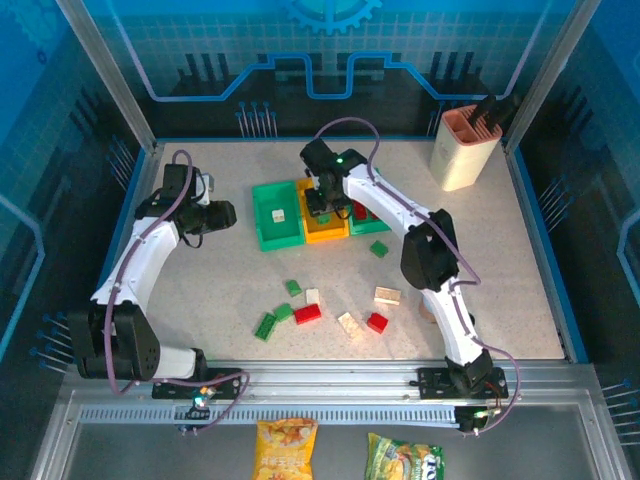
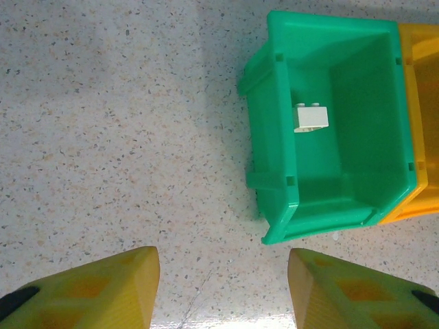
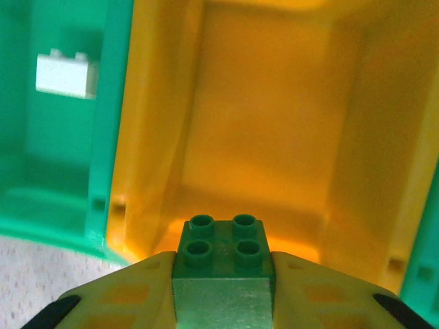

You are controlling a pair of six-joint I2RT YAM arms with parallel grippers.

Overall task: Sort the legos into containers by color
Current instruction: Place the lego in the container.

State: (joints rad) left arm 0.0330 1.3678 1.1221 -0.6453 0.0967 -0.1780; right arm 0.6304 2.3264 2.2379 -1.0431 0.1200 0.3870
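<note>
A green brick (image 3: 223, 257) with four studs on top is gripped between the right jaws, the yellow fingers (image 3: 130, 298) pressing its two sides. It hangs over the near end of the yellow bin (image 3: 274, 103), the middle of three bins set in a row at the far middle of the bench (image 1: 200, 290). Touching that bin on the left is the left green bin (image 2: 274, 205), with one white brick (image 2: 311, 117) on its floor. On the right is the right green bin (image 1: 366, 229), partly under the right arm (image 1: 400, 215), with a red piece (image 1: 358, 209) inside. A stray green brick (image 1: 379, 248) lies on the bench just near of the right green bin. Nearer still, the rest lie scattered. Three green bricks (image 1: 283, 311) run in a loose line to the left, and a red brick (image 1: 307, 313) sits beside them. A second red brick (image 1: 377, 322) is further right, with cream bricks (image 1: 348, 321) in between and beside it. The left jaws stand apart with nothing between their fingers (image 2: 103, 291), over bare bench just left of the left green bin and not touching it. A cream holder (image 1: 465, 150) stands at the far right corner. Two snack bags (image 1: 285, 448) lie beyond the near rail.
</note>
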